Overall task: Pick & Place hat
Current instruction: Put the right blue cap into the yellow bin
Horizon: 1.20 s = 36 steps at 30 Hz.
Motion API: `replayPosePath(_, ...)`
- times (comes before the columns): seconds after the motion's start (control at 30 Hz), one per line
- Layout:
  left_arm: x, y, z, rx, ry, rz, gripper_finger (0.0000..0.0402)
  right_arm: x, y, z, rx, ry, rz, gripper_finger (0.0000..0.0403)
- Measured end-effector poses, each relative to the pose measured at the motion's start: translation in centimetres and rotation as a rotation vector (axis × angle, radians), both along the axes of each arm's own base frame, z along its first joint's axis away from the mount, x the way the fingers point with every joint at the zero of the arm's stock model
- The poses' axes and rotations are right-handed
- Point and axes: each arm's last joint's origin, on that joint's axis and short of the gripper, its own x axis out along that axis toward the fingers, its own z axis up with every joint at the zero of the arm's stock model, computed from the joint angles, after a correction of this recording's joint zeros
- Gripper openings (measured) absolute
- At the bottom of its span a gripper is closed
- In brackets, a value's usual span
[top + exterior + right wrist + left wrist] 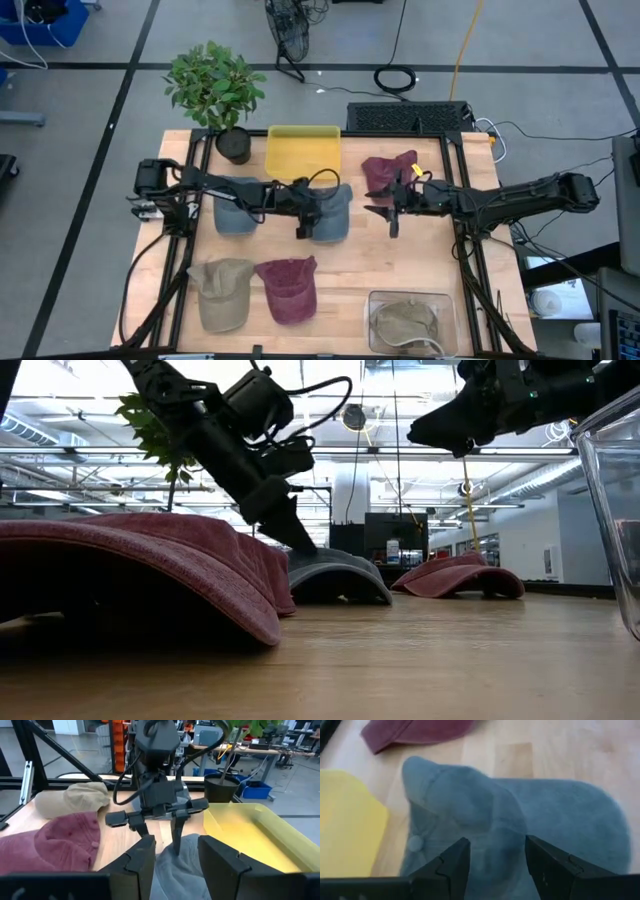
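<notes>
A blue-grey hat [338, 205] lies crown up at the table's middle, brim toward the front. My left gripper [306, 232] stands open over its crown [485, 810], slanting down from the table's left, one finger on either side of the crown's top. My right gripper [392, 222] hangs open in the air to the right of this hat, pointing level toward it, with nothing between its fingers [142, 860]. Behind it lies a maroon hat [388, 172]. My left gripper's open fingers [177, 840] come down from above and the left onto the blue-grey hat's crown [187, 847]. Their tips reach its surface in the low view [303, 546], but I cannot tell whether they touch it. The hat lies flat on the table.
A second blue-grey hat [235, 208] lies under the left arm. A tan hat [220, 292] and a maroon hat [287, 288] lie near the front edge. A clear bin [385, 300] at front right holds a tan hat. A yellow tray [303, 150] and a potted plant [215, 90] stand at the back.
</notes>
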Motion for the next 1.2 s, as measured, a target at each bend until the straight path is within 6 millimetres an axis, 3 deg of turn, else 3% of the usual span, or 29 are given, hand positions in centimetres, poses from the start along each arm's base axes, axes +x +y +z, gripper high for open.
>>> replayPosePath(0.2,0.0,-0.1,-0.3,-0.013,0.016,-0.012,0.0163,0.0,0.0,0.1,0.001,-0.006,0.0,0.0134)
replayPosePath(0.77,-0.2,1.2,-0.7,-0.006,0.042,0.023,0.0009,0.0,-0.2,-0.1,-0.017,0.011,-0.074,0.013)
replayPosePath(1.0,-0.2,0.5,-0.6,0.078,0.059,-0.069,0.0014,-0.1,-0.2,-0.2,-0.021,0.024,-0.077,0.013)
replayPosePath(1.2,-1.7,-0.7,2.5,0.155,0.072,-0.144,0.0013,-0.1,-0.2,-0.3,-0.019,0.035,-0.077,0.013)
